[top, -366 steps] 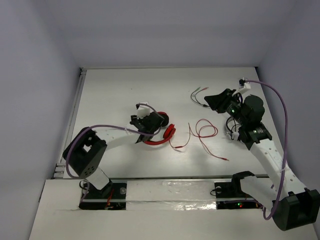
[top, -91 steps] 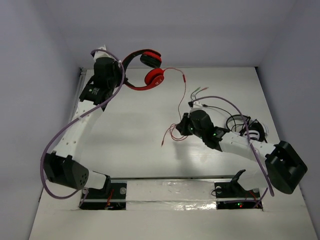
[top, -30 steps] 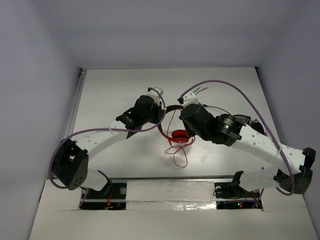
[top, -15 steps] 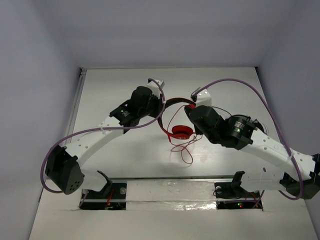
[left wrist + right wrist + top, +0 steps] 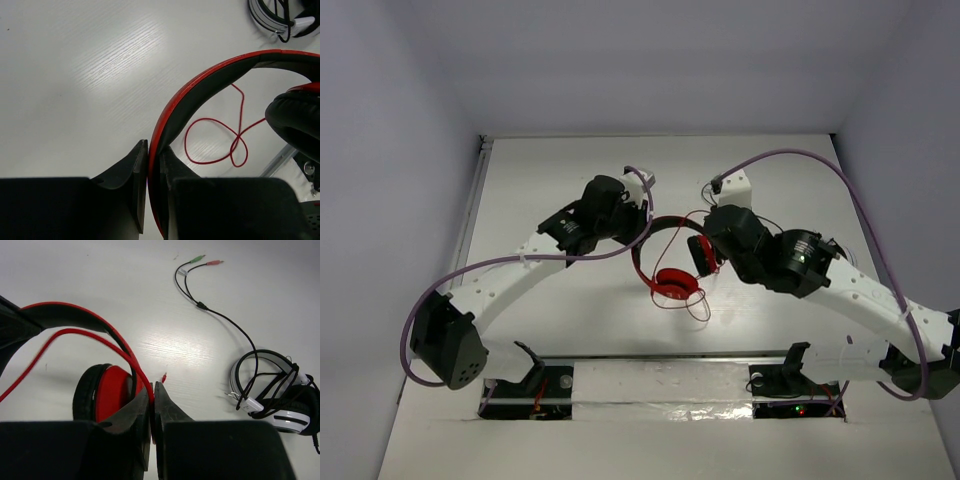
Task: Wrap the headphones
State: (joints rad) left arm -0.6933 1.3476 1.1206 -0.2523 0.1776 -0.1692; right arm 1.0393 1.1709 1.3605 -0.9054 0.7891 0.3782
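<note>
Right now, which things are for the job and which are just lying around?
For the job: headphones; their red cable; left gripper; right gripper.
Just lying around: black-and-white headset; dark cable with green and red plugs.

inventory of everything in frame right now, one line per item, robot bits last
red over-ear headphones: 1, red with black pads, over the table's centre, between the grippers
thin red cable: 1, red, runs off the headphones, loops below them
black-and-white headset: 1, black and white, table's right side
thin dark cable with green and pink plugs: 1, dark, leads from that headset toward the far edge
white table: 1, white
left gripper: 1, black, shut on the headband
right gripper: 1, black, shut on the red cable
robot arms: 2, white and black, purple cable along each
</note>
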